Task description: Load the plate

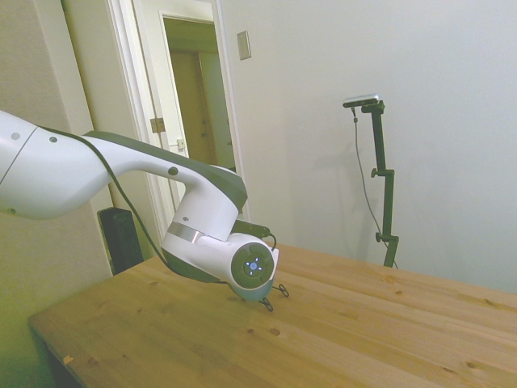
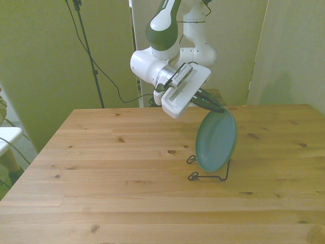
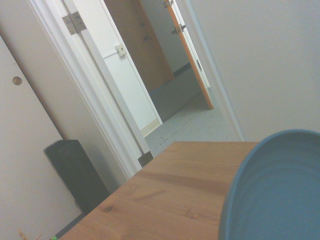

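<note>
The teal plate [image 2: 217, 141] stands almost upright on its edge in a thin black wire stand [image 2: 209, 176] on the wooden table, toward the front view's right. My gripper [image 2: 218, 108] reaches down at a slant to the plate's top rim, and its dark fingers [image 2: 207, 101] are shut on that rim. In the side view the arm's wrist hides most of the plate, and only a teal sliver and the stand's wire loops [image 1: 277, 292] show below it. The wrist view shows a curved part of the plate [image 3: 277, 192] from close by.
The wooden table [image 2: 117, 173] spreads wide toward the front view's left and toward the camera. Beyond the table's far edge in the side view are an open doorway [image 1: 198, 97] and a black box [image 1: 121, 238] on the floor.
</note>
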Robot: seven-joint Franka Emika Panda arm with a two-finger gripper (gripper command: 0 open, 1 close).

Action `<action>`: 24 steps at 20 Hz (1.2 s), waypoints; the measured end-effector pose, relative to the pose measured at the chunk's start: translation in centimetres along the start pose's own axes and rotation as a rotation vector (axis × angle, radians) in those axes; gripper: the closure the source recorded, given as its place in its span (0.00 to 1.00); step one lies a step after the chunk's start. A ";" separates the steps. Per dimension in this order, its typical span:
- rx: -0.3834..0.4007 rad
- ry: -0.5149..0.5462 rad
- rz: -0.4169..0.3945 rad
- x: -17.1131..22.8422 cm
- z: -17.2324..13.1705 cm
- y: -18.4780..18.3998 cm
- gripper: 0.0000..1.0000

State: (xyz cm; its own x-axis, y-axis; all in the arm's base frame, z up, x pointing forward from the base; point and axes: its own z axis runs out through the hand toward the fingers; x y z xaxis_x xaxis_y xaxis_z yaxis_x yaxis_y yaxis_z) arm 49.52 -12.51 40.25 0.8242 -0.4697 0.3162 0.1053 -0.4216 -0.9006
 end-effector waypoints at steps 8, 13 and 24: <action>-0.003 0.013 0.004 0.4 -0.5 0.4 1.00; -0.006 0.003 0.004 0.7 0.1 0.7 1.00; -0.010 -0.007 0.006 1.1 0.8 0.9 0.00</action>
State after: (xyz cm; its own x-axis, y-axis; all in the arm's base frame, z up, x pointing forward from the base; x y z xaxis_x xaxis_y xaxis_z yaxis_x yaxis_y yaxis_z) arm 50.97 -12.80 39.60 0.8285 -0.4670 0.3090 0.0949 -0.4266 -0.8994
